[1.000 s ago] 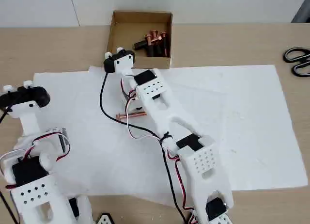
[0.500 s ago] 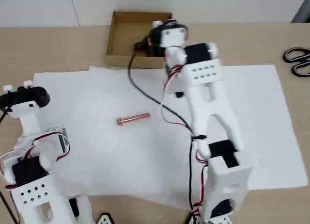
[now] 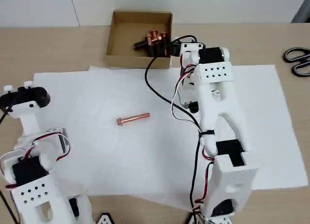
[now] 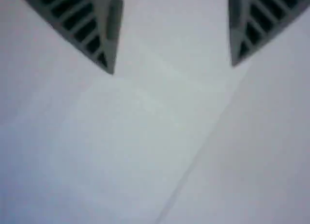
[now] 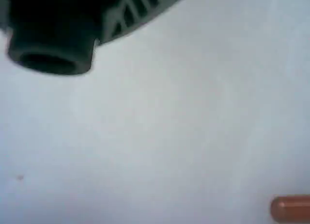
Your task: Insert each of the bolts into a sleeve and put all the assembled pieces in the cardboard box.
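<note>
A copper bolt (image 3: pixel 133 119) lies on the white paper (image 3: pixel 252 112) in the middle of the table; its tip (image 5: pixel 290 208) also shows in the right wrist view. The cardboard box (image 3: pixel 123 40) at the back holds several assembled copper-and-black pieces (image 3: pixel 154 42). My right gripper (image 3: pixel 180 44) sits by the box's front right corner, shut on a black sleeve (image 5: pixel 51 44) held beside a ribbed finger (image 5: pixel 140 8). My left gripper (image 4: pixel 169 64) stands open over bare paper at the table's left side (image 3: pixel 22 95), nothing between its fingers (image 4: pixel 104 44).
Black-handled scissors (image 3: pixel 298 59) lie at the far right edge of the wooden table (image 3: pixel 58 44). The right arm's cables (image 3: pixel 162 95) hang over the paper between box and bolt. Paper to the right of the right arm is bare.
The right arm swung from the left of the box front, over the box, to the box's front right corner. The bolt it covered now lies in full view. The left arm stayed still.
</note>
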Tool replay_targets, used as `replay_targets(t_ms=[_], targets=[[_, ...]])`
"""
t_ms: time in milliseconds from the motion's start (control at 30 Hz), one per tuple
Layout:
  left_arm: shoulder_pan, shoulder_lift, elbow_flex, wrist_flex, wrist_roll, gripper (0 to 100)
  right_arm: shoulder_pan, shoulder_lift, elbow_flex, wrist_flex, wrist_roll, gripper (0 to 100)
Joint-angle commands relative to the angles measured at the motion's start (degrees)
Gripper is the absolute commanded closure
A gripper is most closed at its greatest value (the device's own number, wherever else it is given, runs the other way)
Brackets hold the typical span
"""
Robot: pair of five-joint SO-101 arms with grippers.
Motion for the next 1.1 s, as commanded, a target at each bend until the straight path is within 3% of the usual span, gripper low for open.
replay_targets(t_ms=[0, 433, 700, 1067], targets=[[0.4, -0.4, -0.2, -1.0, 0.1, 85, 0.7, -4.9, 0.1, 1.1, -0.8, 99.5], [0.4, -0.5, 0.7, -1.3, 0.1, 85, 0.7, -22.8, 13.8, -2.1, -1.1, 99.5], [0.4, -0.5, 0.7, -1.1, 0.1, 85, 0.7, -15.4, 20.0, -13.3, -1.2, 99.5], [0.4, -0.5, 0.7, -1.1, 0.1, 85, 1.6, -1.2, 20.0, -19.6, -3.8, 99.0]])
